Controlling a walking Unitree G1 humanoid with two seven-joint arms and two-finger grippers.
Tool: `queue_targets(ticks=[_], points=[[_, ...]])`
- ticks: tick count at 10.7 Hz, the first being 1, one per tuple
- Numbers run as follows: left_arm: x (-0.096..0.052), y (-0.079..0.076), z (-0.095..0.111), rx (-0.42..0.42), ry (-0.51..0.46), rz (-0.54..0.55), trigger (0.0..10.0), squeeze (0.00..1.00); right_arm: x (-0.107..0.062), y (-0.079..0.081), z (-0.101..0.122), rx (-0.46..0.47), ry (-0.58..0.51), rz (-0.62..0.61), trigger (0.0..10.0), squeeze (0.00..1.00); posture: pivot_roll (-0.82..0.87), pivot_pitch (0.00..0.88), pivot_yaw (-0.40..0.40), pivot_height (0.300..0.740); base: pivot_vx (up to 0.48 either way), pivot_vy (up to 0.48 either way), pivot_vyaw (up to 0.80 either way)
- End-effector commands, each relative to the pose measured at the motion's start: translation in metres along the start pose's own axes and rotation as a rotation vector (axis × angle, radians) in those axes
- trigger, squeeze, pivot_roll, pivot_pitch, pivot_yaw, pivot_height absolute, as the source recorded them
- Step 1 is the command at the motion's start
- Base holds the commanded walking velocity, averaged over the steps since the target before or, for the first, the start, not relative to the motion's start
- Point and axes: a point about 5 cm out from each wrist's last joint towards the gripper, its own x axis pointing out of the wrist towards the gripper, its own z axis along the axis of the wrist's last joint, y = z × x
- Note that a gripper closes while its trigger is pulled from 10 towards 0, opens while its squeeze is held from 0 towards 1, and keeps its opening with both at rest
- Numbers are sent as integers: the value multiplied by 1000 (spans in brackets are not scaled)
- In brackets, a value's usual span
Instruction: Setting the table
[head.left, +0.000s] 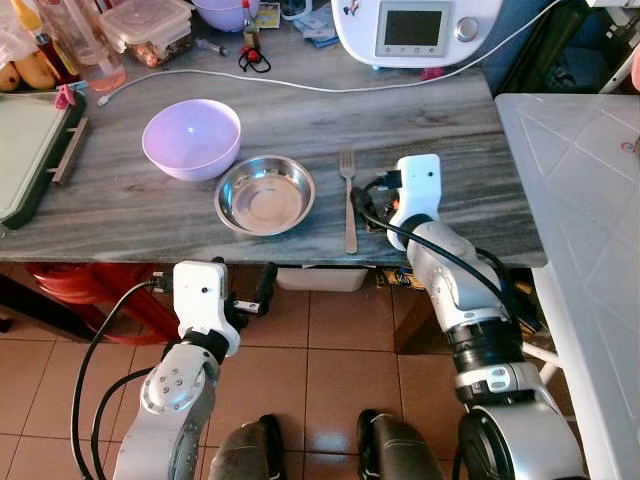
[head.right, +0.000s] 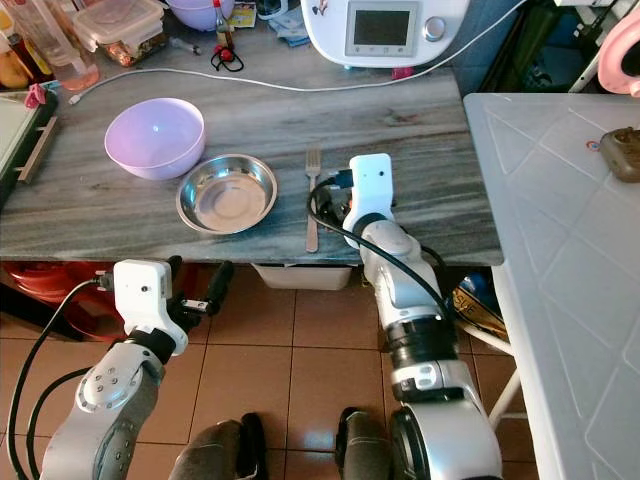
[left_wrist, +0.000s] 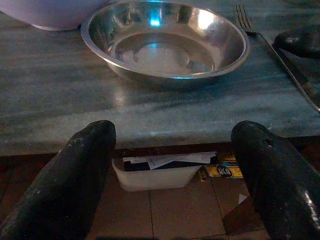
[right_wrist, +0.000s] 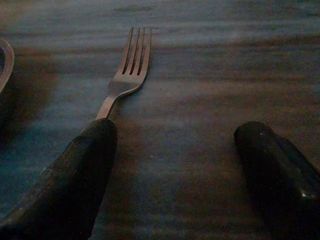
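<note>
A steel bowl (head.left: 265, 194) sits near the front edge of the grey marble table (head.left: 140, 215), with a lilac bowl (head.left: 191, 138) just behind it to the left. A fork (head.left: 348, 200) lies to the right of the steel bowl, tines pointing away from me. My right gripper (head.left: 374, 212) rests low over the table just right of the fork's handle, open, one finger (right_wrist: 75, 175) beside the handle and nothing between the two. My left gripper (head.left: 252, 297) hangs open just in front of the table's front edge, facing the steel bowl (left_wrist: 165, 42).
A white kitchen appliance (head.left: 415, 30), a white cable (head.left: 300, 85), a food container (head.left: 150, 28) and bottles line the back. A pale tray with a dark rim (head.left: 30, 150) lies at the left. A white table (head.left: 590, 200) adjoins on the right. Under the table stand a red stool (head.left: 80, 280) and a white bin (head.left: 320, 278).
</note>
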Motion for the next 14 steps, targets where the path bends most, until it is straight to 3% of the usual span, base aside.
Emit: queue_targets(ticks=[1,4,6,9,11,14], points=[[0,1,-3,2,12,7,10000,0,3,18,-16,18,74,82,10000,0,21,210,45,740,0,0,0],[-1,2,-3,2,11,12,10000,0,2,17,-16,14,65,79,10000,0,23,208,43,740,0,0,0],[-2,3,-3,-1,10,15,10000,0,-8,2,-13,10,25,21,10000,0,21,202,43,740,0,0,0],[-3,8,-4,-21,8,57,10000,0,-48,-22,-5,-29,-117,-107,10000,0,9,160,43,740,0,0,0],[-3,12,-7,-17,12,70,10000,0,-78,-34,-15,-48,-199,-199,10000,0,-3,119,42,740,-124,0,0],[4,16,-5,-8,-5,75,10000,0,-91,-36,-24,5,-203,-231,10000,0,-17,72,48,740,-266,0,-240]])
